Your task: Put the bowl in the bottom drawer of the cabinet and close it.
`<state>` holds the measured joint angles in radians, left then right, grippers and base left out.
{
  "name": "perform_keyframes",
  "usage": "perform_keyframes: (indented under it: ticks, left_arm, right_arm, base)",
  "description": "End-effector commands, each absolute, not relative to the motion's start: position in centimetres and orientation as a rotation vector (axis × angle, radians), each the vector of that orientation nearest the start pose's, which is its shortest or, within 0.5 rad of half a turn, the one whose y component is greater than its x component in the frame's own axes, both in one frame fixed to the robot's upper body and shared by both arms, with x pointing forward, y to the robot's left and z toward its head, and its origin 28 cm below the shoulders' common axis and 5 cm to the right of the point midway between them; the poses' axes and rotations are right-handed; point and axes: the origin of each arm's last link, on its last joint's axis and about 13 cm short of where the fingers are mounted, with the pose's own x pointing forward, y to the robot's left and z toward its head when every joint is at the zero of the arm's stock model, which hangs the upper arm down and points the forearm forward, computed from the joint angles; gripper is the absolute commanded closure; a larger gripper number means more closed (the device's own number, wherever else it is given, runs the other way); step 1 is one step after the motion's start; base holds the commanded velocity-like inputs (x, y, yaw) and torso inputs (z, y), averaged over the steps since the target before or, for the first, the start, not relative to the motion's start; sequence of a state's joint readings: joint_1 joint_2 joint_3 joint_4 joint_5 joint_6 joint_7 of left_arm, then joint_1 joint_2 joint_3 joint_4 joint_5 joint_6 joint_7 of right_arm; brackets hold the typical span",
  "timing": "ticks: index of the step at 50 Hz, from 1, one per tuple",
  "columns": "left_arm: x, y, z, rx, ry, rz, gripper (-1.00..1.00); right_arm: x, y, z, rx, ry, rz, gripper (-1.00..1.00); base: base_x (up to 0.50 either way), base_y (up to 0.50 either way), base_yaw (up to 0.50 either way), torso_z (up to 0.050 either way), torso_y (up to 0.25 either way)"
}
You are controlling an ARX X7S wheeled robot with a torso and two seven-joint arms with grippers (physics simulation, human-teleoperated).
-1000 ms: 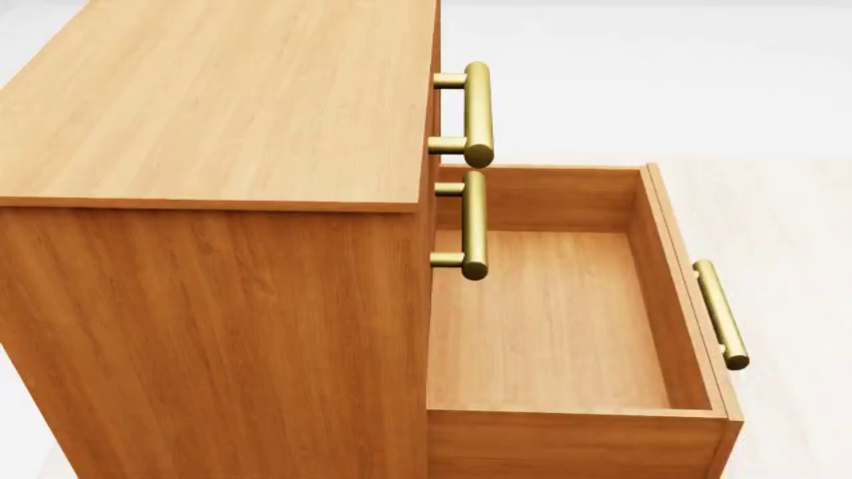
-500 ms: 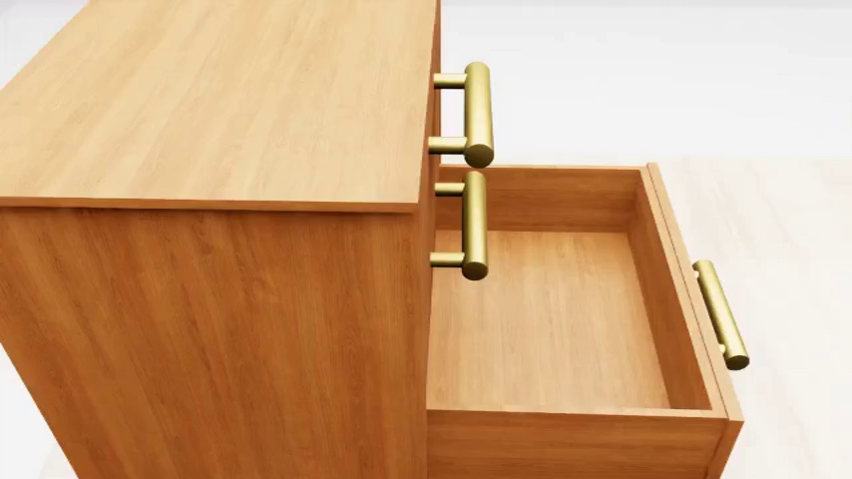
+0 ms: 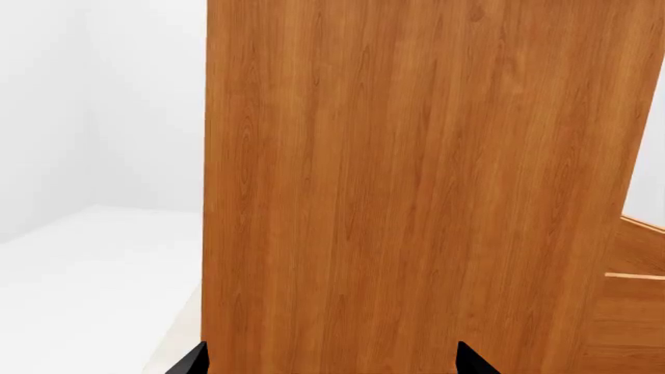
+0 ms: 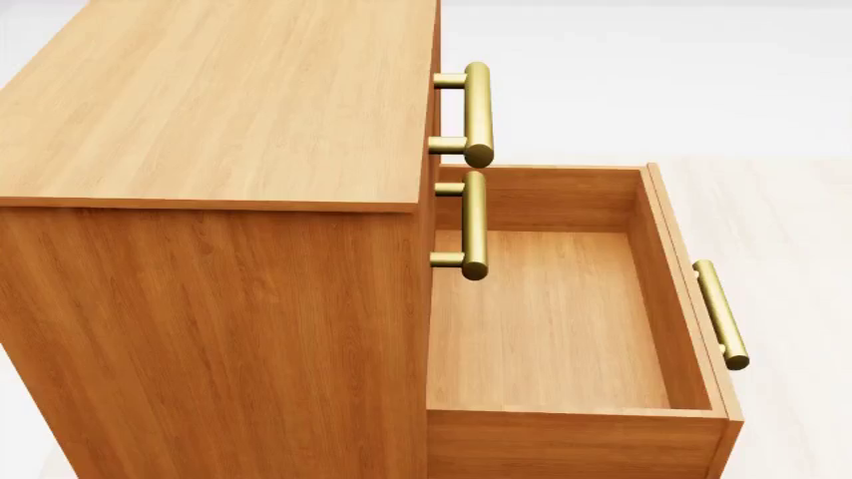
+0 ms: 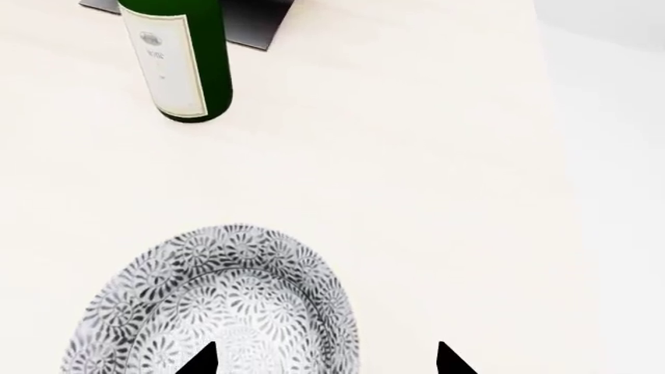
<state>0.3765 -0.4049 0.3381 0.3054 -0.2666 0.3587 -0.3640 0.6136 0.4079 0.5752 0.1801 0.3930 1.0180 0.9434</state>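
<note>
The bowl (image 5: 223, 296), white with fine dark grey speckles, rests on a pale surface in the right wrist view. My right gripper (image 5: 324, 362) is open just above it, one fingertip over the bowl's inside, the other past its rim. The orange-brown cabinet (image 4: 213, 120) fills the head view's left. Its bottom drawer (image 4: 546, 319) is pulled out wide with nothing in it, and its brass handle (image 4: 720, 314) is at the right. My left gripper (image 3: 330, 362) is open and faces the cabinet's plain side (image 3: 416, 187). Neither gripper shows in the head view.
A green bottle (image 5: 177, 58) with a white label stands beyond the bowl, beside a dark flat base (image 5: 249, 19). The two upper drawers are shut, and their brass handles (image 4: 477, 112) (image 4: 473, 225) jut out over the open drawer's back. Pale floor surrounds the cabinet.
</note>
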Motion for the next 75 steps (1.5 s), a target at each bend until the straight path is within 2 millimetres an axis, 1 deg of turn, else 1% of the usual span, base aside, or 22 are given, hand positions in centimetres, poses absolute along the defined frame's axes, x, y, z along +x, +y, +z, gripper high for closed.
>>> perform_keyframes:
  ticks: [1, 19, 35, 48, 61, 64, 75]
  left_arm:
    - [11.3, 21.3, 3.1, -0.099, -0.141, -0.055, -1.00]
    - [11.2, 21.3, 3.1, -0.098, -0.141, -0.055, -1.00]
    - [11.2, 21.2, 3.2, -0.101, -0.141, -0.056, -1.00]
    - [11.3, 21.2, 3.2, -0.101, -0.140, -0.055, -1.00]
    - [11.2, 21.3, 3.2, -0.100, -0.140, -0.055, -1.00]
    - [11.2, 21.3, 3.3, -0.101, -0.140, -0.054, -1.00]
    - [11.3, 21.3, 3.3, -0.101, -0.140, -0.055, -1.00]
  right_arm:
    - [27.6, -28.2, 11.9, 0.312, 0.570, -1.285, -1.00]
    - [27.4, -29.1, 11.7, 0.371, 0.585, -1.296, -1.00]
    - [27.6, -29.3, 11.2, 0.401, 0.613, -1.277, -1.00]
    - [27.9, -29.9, 11.7, 0.443, 0.612, -1.292, -1.00]
    - [28.3, -30.4, 11.1, 0.494, 0.640, -1.282, -1.00]
    - [28.5, -30.3, 11.0, 0.544, 0.661, -1.250, -1.00]
    - [28.6, -30.4, 10.8, 0.549, 0.661, -1.246, -1.00]
  base:
    - [0.00, 0.00, 0.00, 0.000, 0.000]
    - [0.00, 0.00, 0.00, 0.000, 0.000]
    - [0.00, 0.00, 0.00, 0.000, 0.000]
    - [0.00, 0.00, 0.00, 0.000, 0.000]
    - [0.00, 0.00, 0.00, 0.000, 0.000]
    - [0.00, 0.00, 0.00, 0.000, 0.000]
    - [0.00, 0.00, 0.00, 0.000, 0.000]
